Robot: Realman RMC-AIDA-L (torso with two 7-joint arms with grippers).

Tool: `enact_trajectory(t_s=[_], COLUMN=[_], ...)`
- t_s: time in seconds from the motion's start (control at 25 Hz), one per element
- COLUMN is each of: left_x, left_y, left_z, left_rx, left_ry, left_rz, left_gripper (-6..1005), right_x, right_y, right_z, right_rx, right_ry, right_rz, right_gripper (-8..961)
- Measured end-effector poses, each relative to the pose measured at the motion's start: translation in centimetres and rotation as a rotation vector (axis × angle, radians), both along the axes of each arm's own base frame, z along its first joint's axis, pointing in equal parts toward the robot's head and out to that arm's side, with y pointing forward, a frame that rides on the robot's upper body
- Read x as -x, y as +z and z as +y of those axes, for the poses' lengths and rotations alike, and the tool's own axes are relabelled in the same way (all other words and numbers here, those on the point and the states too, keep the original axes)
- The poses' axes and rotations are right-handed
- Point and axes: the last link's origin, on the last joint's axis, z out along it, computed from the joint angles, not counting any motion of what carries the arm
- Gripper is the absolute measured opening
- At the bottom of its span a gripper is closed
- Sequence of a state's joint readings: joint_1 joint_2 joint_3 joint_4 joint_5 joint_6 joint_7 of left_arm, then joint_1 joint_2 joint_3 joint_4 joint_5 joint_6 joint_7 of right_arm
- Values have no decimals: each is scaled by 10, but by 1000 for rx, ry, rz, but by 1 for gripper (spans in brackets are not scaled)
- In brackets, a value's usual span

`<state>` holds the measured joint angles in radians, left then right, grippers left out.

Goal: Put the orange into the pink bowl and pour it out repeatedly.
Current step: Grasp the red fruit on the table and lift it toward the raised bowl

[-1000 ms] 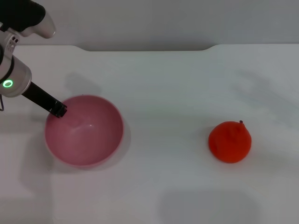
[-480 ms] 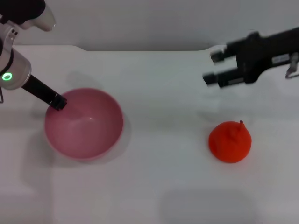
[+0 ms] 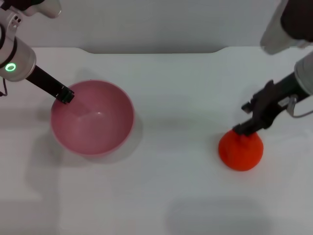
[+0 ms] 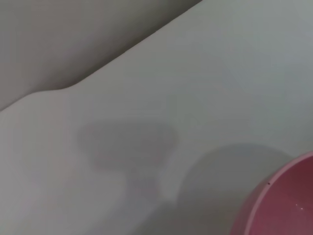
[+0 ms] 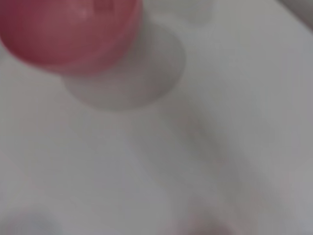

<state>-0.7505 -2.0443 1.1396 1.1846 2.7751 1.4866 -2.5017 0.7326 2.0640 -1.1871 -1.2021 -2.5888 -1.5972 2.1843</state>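
**Right gripper closing in on the orange, left gripper on the bowl's rim**

The white table [image 3: 166,186] is filling the head view, its far edge running under a grey wall [image 3: 146,22], soft shadows lying across it. The pink bowl [image 3: 93,118] is held up off the table on the left side, empty. The left gripper [image 3: 65,95] is pinching the bowl's rear left rim. Over on the right, well apart from the bowl, the orange [image 3: 240,150] is lying on the table. The right gripper [image 3: 248,121] is hovering just at its top, fingers spread a little and holding nothing. The right wrist view is catching the bowl only as a pink blur.
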Motion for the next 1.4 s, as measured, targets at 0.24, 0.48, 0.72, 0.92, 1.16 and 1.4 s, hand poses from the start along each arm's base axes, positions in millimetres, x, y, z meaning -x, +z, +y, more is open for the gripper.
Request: enact_trajectory(t_s=[0.24,0.48,0.72,0.92,1.16,1.4], left_x=[-5,-7,-8,-7,-6,-7], left_y=[0,-2,-4,-5,-5,-6], left_z=[2,3,2,2,2,2], left_rx=[-1,2,9,7,7,11], left_ry=[-12,-16,-16,-10,-11,-17], left_rz=[0,-2,1,-1,0,0], left_gripper=[41,41,41,41,41,42], right_x=[-15,-26,-31,-33,-32,-30], right_y=[-6,-9,-18,-31,-35,-36], right_z=[-5,-4,0,0,-1,-1], right_rx=[26,6,-18,13,27,27], right_ry=[-75,-104,-98,-98,-82,-79], right_rz=[-45,-79,-89,-107,-112,-104], right_gripper=[648,647,645,643,579,373])
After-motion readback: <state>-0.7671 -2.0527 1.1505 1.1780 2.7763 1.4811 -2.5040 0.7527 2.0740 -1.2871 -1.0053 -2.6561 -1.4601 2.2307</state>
